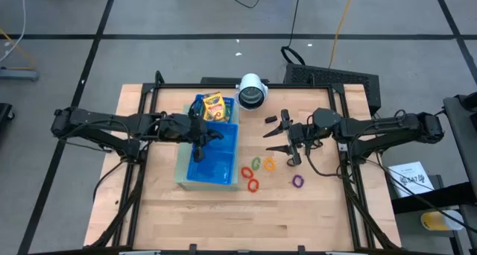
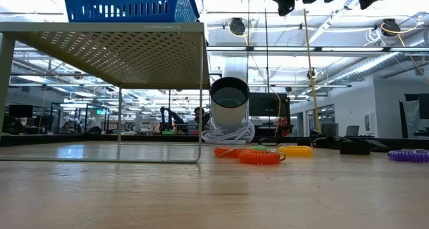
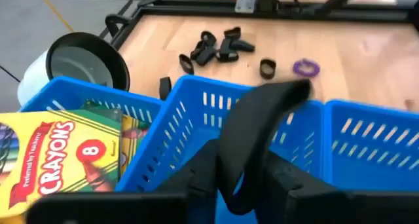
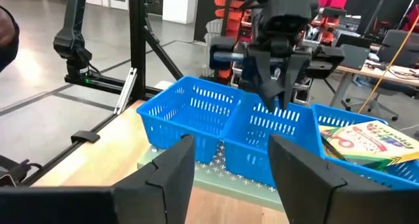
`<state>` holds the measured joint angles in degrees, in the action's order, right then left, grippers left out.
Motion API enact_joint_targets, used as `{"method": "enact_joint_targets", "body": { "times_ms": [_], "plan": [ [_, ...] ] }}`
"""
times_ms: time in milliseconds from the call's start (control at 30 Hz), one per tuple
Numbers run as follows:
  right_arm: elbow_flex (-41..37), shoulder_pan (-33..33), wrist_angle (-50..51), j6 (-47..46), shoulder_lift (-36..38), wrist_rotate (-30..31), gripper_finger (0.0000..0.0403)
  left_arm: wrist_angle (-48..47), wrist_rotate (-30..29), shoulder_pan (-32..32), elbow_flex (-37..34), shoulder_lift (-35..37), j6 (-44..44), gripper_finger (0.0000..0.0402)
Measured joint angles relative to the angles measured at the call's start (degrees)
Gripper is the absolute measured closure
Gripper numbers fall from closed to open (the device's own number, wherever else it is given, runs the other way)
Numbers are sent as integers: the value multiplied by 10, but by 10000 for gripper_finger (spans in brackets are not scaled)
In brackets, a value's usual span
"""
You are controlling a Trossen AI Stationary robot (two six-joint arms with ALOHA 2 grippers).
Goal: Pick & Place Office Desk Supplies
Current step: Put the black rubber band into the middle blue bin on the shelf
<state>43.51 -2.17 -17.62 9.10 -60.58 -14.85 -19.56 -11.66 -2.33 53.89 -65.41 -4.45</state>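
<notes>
1. My worktop [image 1: 164, 210] is pale wood planks framed by black rails, standing on a grey floor crossed by dark lines.
2. The blue tray [image 1: 212, 165] sits raised on a perforated stand [image 2: 120, 51], left of centre in the high view.
3. Crayon boxes [image 1: 214, 107] fill the tray's upper compartment.
4. My left pincer [image 1: 203, 139] hangs over the middle compartment, fingers slightly parted, holding a black band.
5. My right pincer [image 1: 287, 139] hovers right of centre, fingers apart and empty.
6. Coloured rings [image 1: 257, 174] lie below centre, black clips [image 3: 216, 48] near the white cylinder [image 1: 252, 91].
7. Beyond, an open workshop with ceiling lights and desks.
</notes>
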Motion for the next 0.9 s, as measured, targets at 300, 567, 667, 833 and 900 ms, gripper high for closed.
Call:
{"method": "enact_joint_targets", "body": {
  "times_ms": [300, 567, 667, 833, 900],
  "plan": [
    [0, -1, 1, 0, 0, 0, 222, -1, 0, 14, 0, 2, -35, 183],
    [0, -1, 44, -11, 20, 14, 222, 8, 0, 14, 0, 32, 30, 109],
    [0, -1, 110, -16, 56, 63, 222, -14, -6, 14, 0, 75, 36, 100],
    [0, -1, 240, -64, 104, 141, 222, -16, -5, 14, -38, 148, 52, 104],
    [-6, -1, 261, -69, 106, 179, 222, 26, -4, 14, -78, 170, 53, 109]
  ]
}}
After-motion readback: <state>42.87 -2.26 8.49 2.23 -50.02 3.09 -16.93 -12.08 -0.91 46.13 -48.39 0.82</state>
